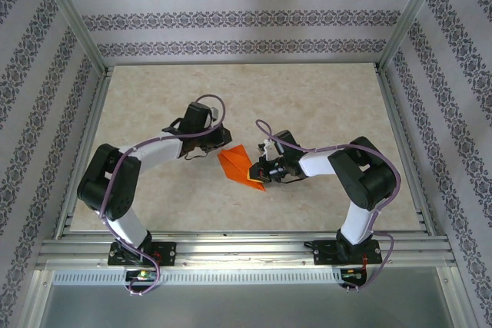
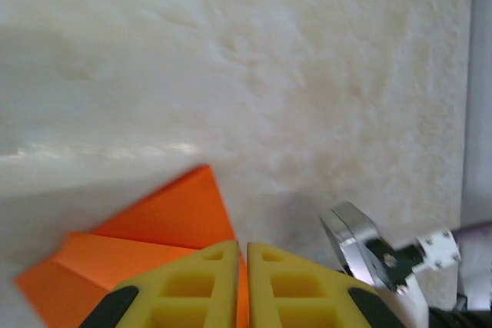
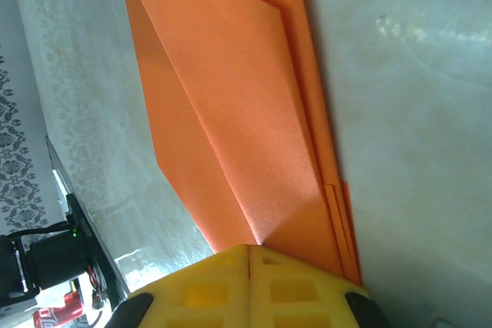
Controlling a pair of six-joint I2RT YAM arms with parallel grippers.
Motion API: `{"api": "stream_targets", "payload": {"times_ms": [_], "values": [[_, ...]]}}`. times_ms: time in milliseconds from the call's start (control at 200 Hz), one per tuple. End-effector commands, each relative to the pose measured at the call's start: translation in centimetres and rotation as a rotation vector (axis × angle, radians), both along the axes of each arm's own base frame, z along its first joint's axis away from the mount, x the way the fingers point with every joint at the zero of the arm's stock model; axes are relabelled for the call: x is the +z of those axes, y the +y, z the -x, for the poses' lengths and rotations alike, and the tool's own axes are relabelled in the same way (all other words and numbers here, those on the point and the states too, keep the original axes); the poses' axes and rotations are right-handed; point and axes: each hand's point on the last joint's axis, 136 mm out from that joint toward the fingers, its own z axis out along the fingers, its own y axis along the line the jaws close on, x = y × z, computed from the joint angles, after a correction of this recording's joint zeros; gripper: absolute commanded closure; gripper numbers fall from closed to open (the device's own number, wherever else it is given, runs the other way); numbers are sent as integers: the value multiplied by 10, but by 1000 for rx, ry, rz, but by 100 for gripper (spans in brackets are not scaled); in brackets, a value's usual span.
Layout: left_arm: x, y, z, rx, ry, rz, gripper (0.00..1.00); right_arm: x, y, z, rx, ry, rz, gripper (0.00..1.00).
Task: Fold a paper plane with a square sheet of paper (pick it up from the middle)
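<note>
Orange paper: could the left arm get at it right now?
Probably yes: the left gripper, slightly open, sits at the edge of the paper, nothing between; the right gripper is at the other end.

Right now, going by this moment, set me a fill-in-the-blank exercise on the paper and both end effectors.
The folded bright orange paper sheet lies ___ the left end effector and the right end effector.
The fingers of both end effectors are ___ in colour.
The right end effector's jaws are ___, not open.
Missing: between; yellow; shut.
</note>
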Motion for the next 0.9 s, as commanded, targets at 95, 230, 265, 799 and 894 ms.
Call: {"api": "stream_targets", "payload": {"times_ms": [95,230,265,799,894], "values": [[-34,-28,19,-64,74,22,88,-31,-24,24,-29,134,119,100],[-59,-22,24,-40,120,-16,88,-27,-22,23,-29,133,107,100],[-65,-19,26,-34,128,-31,88,-25,-21,22,-28,128,101,100],[-103,0,49,-15,206,-109,91,57,-18,-23,-113,-46,-19,100],[-102,0,47,-18,204,-112,91,48,-4,-23,-84,-24,-10,100]]}}
